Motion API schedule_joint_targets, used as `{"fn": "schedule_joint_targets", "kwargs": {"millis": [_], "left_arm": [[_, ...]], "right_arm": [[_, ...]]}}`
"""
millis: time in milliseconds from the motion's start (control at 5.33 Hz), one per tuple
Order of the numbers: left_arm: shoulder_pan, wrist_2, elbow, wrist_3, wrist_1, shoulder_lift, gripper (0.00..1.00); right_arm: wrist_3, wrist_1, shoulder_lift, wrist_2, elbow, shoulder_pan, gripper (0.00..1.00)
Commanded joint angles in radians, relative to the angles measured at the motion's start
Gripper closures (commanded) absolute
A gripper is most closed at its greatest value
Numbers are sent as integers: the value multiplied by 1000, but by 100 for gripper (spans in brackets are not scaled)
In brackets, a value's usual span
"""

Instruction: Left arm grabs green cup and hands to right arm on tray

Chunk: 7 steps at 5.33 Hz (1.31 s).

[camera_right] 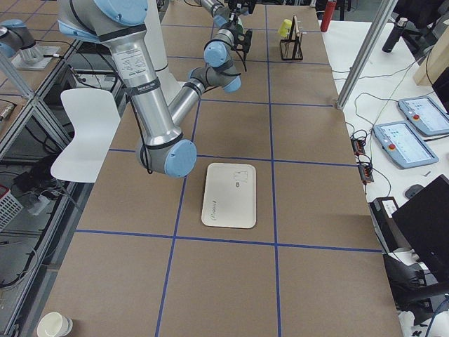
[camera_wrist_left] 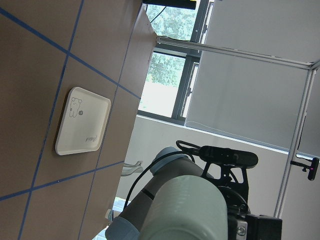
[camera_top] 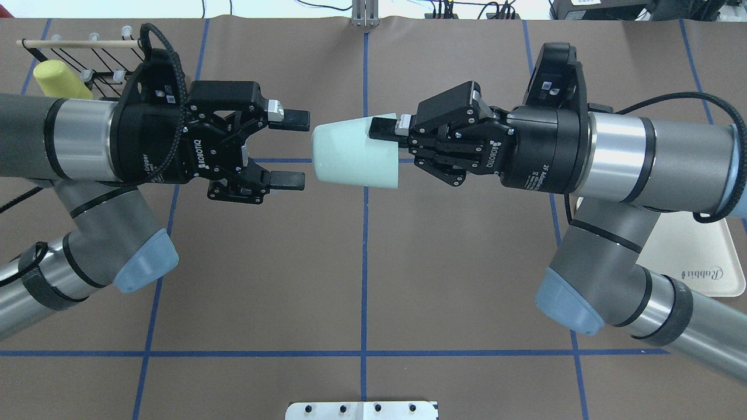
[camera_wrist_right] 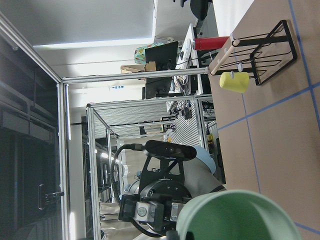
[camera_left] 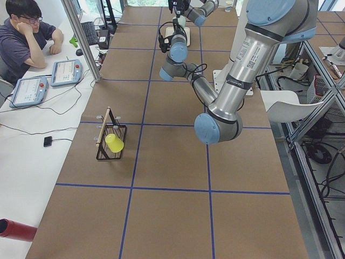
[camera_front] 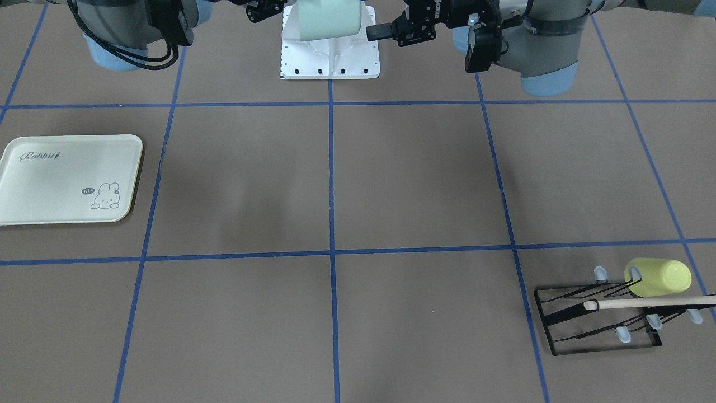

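Mint-green smooth plastic cup (camera_front: 327, 19) hangs on its side above the table in the front view. The cream rectangular plastic tray (camera_front: 56, 190) lies well apart from it, on the right arm's side. From overhead, the right gripper (camera_top: 386, 133) pinches the cup's rim. The left gripper (camera_top: 304, 150) is spread apart just beside the cup's base, not touching it.

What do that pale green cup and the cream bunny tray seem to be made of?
The green cup looks like matte plastic: even pale colour, smooth wall, soft sheen without glassy glare. The tray looks like plastic or melamine: thin raised rim, rounded corners, printed script and bunny, slight gloss. Sight alone cannot settle either.
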Motion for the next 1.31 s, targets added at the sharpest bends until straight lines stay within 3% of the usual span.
{"fn": "schedule_joint_targets", "kwargs": {"millis": [0,375,562,750,1125], "left_arm": [[-2,-1,22,31,0,18,0],[-2,-4,91,131,3,20,0],[-5,-53,132,257,43,32,0],[-34,-141,131,422,213,34,0],[-74,-157,119,729,461,92,0]], "right_arm": [[-5,-201,-1,85,-5,100,100],[-104,-518,6,217,-2,197,100],[-209,-687,5,315,0,252,100],[-309,-824,-7,348,2,301,100],[-577,-1138,-9,331,18,311,100]]}}
